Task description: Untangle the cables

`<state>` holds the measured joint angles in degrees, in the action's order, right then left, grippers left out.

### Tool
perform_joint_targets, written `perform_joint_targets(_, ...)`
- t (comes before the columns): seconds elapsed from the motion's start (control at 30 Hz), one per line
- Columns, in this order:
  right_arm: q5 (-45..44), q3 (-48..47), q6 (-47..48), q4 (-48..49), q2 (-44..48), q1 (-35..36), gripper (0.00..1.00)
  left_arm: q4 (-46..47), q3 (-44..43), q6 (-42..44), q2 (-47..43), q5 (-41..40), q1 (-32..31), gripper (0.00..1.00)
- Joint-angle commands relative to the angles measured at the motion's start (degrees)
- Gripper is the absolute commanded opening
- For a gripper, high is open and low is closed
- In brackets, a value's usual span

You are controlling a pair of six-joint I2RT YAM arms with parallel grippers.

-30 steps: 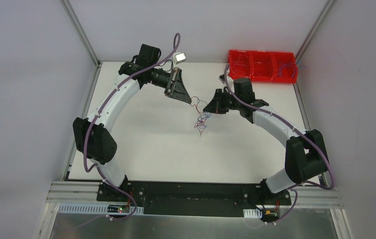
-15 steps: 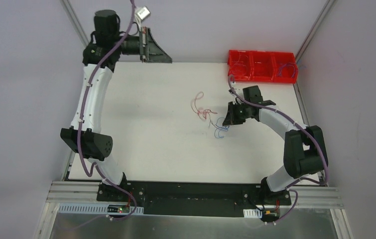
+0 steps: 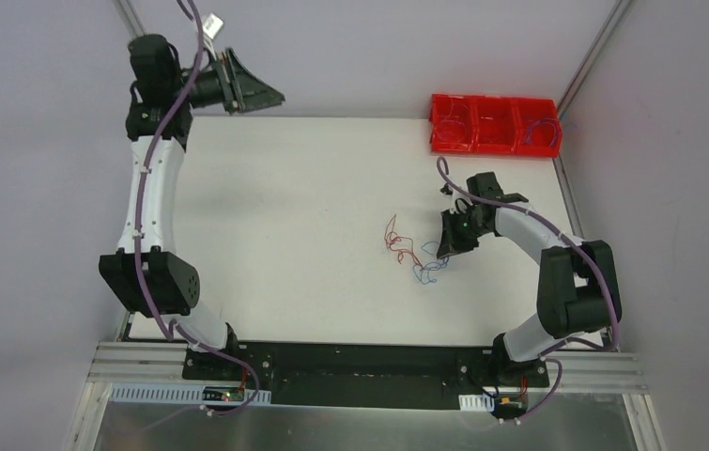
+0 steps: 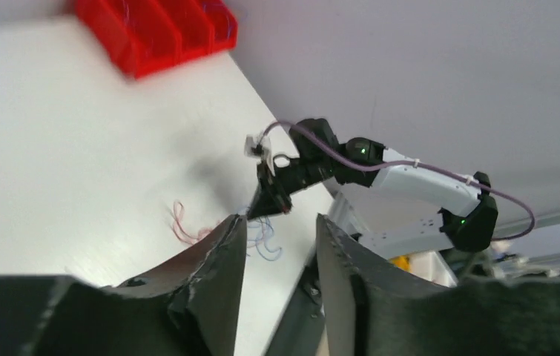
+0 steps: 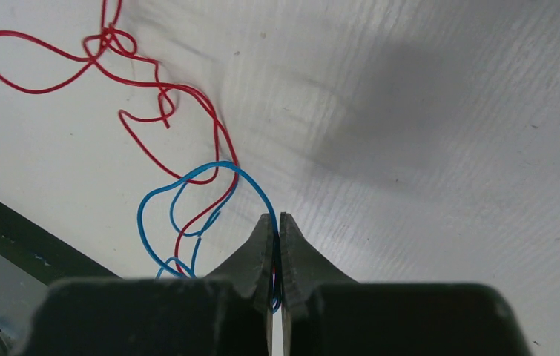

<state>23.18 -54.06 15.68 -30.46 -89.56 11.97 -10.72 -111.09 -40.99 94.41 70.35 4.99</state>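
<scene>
White worktop carries the cables, loosely spread but not yet separated, red crossing blue at centre-right. The right hand pinches a blue one; the left hand hangs spread and empty, upper left.

White table, pale walls, metal corner posts; lighting seemingly even

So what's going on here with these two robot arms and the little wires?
The right gripper is pinched shut on a blue strand of the wires, a loose red and blue tangle lying on the table. The left gripper is raised at the far left corner, jaws slightly apart, holding nothing. A red bin sits at the far right corner.
</scene>
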Motion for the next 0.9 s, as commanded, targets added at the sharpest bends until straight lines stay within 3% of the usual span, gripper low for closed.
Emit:
perform_joint_targets(0.0, 3.2, -4.2, -2.1, -1.0, 4.1, 0.1, 0.00, -7.4, 17.0, 15.6, -4.0, -2.6, -3.5, 0.57)
perform_joint_targets(0.1, 2.4, -5.3, -3.2, -2.9, 3.5, 0.2, 0.00, -13.6, 24.7, 24.9, -3.7, -11.4, -10.3, 0.84)
perform_joint_targets(0.27, 1.6, -3.6, -2.8, -3.1, 4.9, 0.1, 0.00, -15.3, 31.5, 31.7, 3.3, -22.5, -23.9, 0.89)
perform_joint_targets(0.47, 1.6, -3.7, -2.9, -3.0, 4.6, 0.1, 0.00, -11.1, 31.0, 33.9, 14.6, -27.9, -36.6, 0.89)
perform_joint_targets(0.87, 0.9, -1.9, -4.3, -1.4, 6.0, 0.1, 0.00, -3.0, 18.9, 29.9, 32.6, -37.1, -45.5, 0.78)
